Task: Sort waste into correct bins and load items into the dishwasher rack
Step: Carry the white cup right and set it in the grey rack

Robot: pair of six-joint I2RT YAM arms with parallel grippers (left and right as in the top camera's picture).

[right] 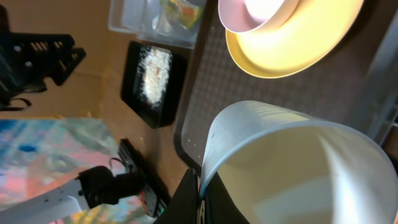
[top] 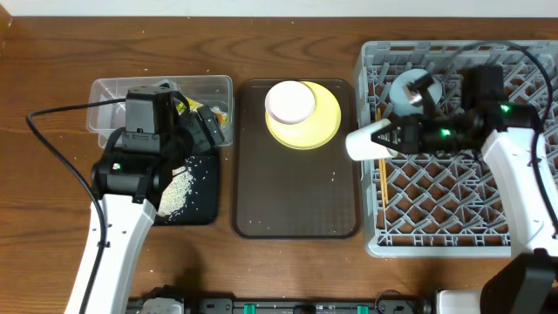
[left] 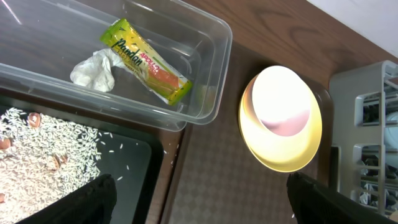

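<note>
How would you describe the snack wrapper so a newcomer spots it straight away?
Start at the clear tub, far left on the table, just beyond the black tray of rice. Inside it lies the snack wrapper, beside a crumpled white tissue. It alone is a long, glossy green-and-yellow packet with printed lettering.

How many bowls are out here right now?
2. A pale pink bowl sits on the round yellow plate on the dark-brown tray. A light blue bowl, partly hidden, lies in the grey lattice plastic rack.
</note>
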